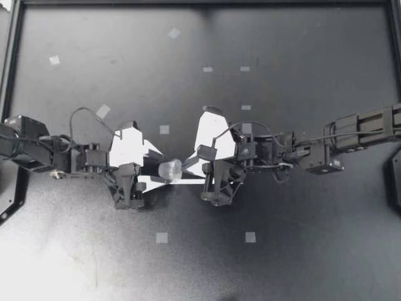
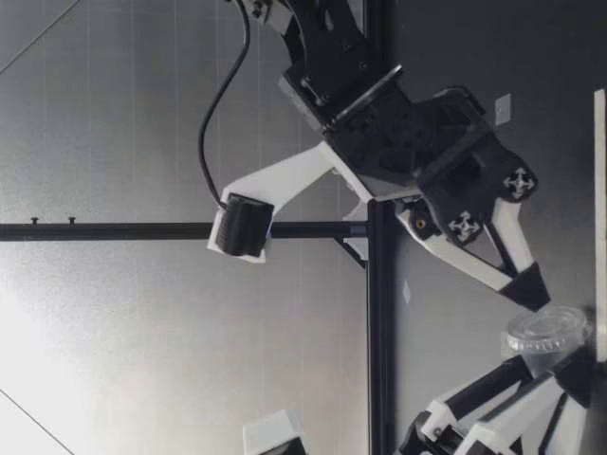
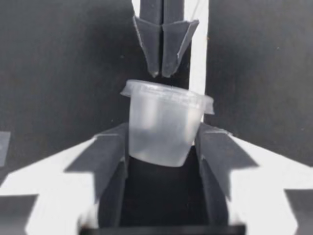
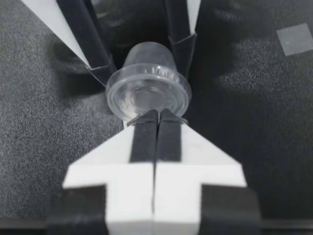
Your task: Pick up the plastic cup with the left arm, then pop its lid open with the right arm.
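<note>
The small translucent plastic cup [image 1: 169,170] with its ribbed, rimmed lid lies on its side at the centre of the top view, low over the table. It is pinched around its tapered body by my left gripper [image 1: 161,170], whose arm reaches in level from the left edge. My right gripper [image 1: 184,170] comes in from the right with its fingers pressed flat together, their tips at the lid's rim – whether they nip it I cannot tell. Beneath lies a matte black table [image 1: 301,263] – faintly grainy, dotted with pale tape squares [image 1: 161,237].
</note>
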Controlling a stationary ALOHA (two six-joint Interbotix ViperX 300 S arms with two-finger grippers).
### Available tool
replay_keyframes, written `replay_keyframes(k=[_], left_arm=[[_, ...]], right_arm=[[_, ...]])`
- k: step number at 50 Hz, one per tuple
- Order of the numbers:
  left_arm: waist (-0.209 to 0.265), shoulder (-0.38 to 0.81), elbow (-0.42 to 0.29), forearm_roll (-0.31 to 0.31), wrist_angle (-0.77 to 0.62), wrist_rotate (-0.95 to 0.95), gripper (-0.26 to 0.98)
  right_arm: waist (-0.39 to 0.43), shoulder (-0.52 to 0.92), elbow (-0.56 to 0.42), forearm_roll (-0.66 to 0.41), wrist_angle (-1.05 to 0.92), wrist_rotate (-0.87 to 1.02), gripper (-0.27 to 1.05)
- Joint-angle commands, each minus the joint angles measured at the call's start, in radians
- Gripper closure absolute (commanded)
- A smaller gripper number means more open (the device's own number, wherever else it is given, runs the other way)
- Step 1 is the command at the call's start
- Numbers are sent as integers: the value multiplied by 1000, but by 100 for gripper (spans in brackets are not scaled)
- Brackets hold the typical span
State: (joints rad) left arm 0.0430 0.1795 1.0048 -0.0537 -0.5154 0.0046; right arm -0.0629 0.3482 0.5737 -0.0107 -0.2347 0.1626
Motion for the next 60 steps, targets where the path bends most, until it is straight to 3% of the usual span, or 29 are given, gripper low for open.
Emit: replay_keyframes(k=[1,8,15,19,28,29,38,42,49,60], left_arm=[[3,-11,-14,0,-3,2,38],[3,-31,-9,2,8,0,38],[3,-121,12,3,-8,6,38],[2,-187,34,3,-55,31,38],[3,-307,86,3,-261,92,38],[2,-313,91,2,-278,97,38],[2,-330,97,3,-342,118,40],[2,-319,94,3,-345,117,42],[2,-308,91,3,-347,112,45],[2,-302,94,3,-342,112,45]], right_arm=[[-6,-29,-21,-2,15,2,93],[-8,-83,-2,9,55,28,93],[-5,-229,86,31,11,167,88],[3,-319,160,31,-29,285,72],[23,-419,316,31,-311,721,2],[23,-414,327,31,-356,769,-1],[25,-213,337,5,-948,1091,6],[25,-106,302,5,-1065,1135,6],[23,-23,227,-21,-1098,1141,6],[-18,-57,210,-63,-1042,1124,6]])
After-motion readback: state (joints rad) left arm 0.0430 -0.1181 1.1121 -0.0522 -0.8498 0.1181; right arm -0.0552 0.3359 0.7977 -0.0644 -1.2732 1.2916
